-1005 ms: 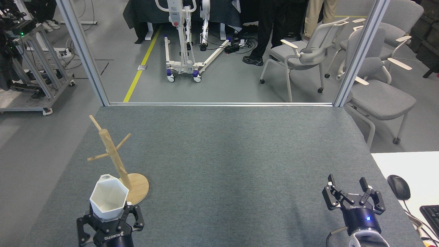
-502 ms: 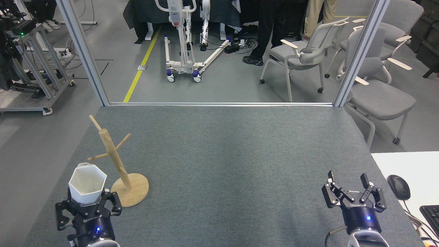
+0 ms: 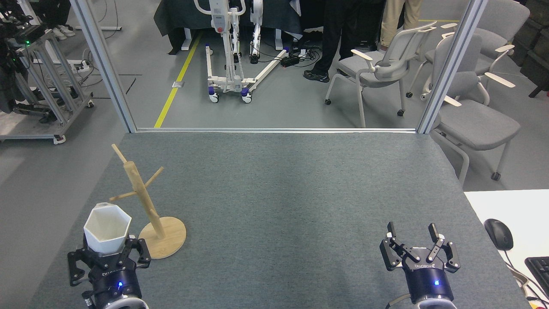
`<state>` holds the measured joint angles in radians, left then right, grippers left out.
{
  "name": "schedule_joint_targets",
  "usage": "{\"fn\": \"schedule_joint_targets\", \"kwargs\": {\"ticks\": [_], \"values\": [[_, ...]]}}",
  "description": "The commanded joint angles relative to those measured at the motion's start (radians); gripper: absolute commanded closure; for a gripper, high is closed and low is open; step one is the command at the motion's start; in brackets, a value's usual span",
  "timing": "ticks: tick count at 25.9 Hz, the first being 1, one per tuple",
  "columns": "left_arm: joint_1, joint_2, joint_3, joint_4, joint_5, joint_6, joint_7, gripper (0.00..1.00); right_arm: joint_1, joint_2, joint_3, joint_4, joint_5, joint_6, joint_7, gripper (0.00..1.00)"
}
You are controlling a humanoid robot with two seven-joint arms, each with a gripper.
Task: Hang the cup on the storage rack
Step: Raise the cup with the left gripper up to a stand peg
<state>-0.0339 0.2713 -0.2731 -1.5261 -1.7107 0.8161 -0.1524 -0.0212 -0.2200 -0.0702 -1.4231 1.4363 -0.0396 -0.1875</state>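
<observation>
Left hand [image 3: 107, 253] gripping one cup [image 3: 107, 228], one storage rack [image 3: 148, 204] beside

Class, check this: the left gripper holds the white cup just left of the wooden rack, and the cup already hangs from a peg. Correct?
Not quite. The head view shows the cup hanging from no peg: it sits upright in the left gripper, just left of the rack, as stated.

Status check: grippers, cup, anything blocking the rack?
Left gripper shut on cup, upright, left of storage rack. Right gripper open, empty. Cup not yet hung; pegs bare, nothing in the way.
</observation>
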Motion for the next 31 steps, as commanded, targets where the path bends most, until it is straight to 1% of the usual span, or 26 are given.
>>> {"fn": "schedule_joint_targets", "kwargs": {"ticks": [1,12,16,21,31], "values": [[-0.001,0.002,0.0,0.003,0.013,0.005,-0.001,0.89,-0.003,0.011,-0.005,0.0,0.027,0.003,0.005,0.01],[-0.038,0.009,0.0,0.026,0.016,0.0,0.001,0.89,-0.005,0.01,-0.007,0.0,0.029,0.003,0.011,0.01],[-0.049,0.028,0.0,0.029,0.016,-0.003,0.001,0.89,-0.006,0.01,-0.008,0.0,0.029,0.004,0.011,0.01],[-0.055,0.031,0.0,0.029,0.016,-0.037,0.008,0.89,-0.005,0.01,-0.008,0.0,0.027,0.004,0.011,0.01],[-0.052,0.031,-0.006,0.021,0.009,-0.052,0.017,0.9,-0.005,0.011,-0.01,0.001,0.027,0.004,0.01,0.01]]}}
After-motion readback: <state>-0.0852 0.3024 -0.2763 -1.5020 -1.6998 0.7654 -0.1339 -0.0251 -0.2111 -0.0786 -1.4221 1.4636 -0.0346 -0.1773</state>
